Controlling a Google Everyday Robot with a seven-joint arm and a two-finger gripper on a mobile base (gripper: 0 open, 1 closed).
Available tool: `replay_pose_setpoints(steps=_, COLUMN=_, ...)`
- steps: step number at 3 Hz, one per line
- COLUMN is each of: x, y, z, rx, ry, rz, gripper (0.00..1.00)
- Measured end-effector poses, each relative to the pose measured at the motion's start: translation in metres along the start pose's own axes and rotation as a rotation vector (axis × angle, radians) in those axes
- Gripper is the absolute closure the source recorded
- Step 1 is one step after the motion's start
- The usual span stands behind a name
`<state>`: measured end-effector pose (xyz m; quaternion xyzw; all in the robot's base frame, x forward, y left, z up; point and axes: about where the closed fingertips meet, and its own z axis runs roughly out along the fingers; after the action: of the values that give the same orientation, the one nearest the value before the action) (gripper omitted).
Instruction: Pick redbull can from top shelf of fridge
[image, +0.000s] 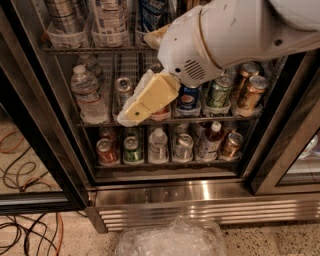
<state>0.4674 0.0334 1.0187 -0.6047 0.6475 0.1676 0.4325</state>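
The redbull can (152, 14), blue with white markings, stands in a clear tray on the top shelf (95, 50) of the fridge (35, 135); its top is cut off by the picture's upper edge. Next to it on the left stand a white can with blue print (111, 17) and a plain silver can (62, 15). My gripper (145, 97), tan-yellow at the end of the white arm (235, 35), hangs in front of the middle shelf, below and slightly left of the redbull can, apart from it. It covers a can behind it.
On the middle shelf are a water bottle (87, 92), a silver can (123, 90), a Pepsi can (189, 97) and green and gold cans (220, 92). The lower rack (165, 165) holds short cans and bottles. A steel base grille (200, 210), floor cables (20, 175), a clear plastic bag (170, 240).
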Motion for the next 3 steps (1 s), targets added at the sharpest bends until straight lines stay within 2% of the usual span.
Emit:
replay_pose_setpoints(steps=1, x=-0.02, y=0.017, z=0.028, rx=0.0, ry=-0.059, rz=0.028, gripper=0.0)
replay_pose_setpoints(steps=2, x=-0.035, y=0.037, z=0.043, rx=0.032, ry=-0.115, rz=0.089, gripper=0.0)
replay_pose_setpoints(steps=3, x=-0.056, y=0.052, z=0.048, rx=0.054, ry=-0.152, rz=0.103, gripper=0.0)
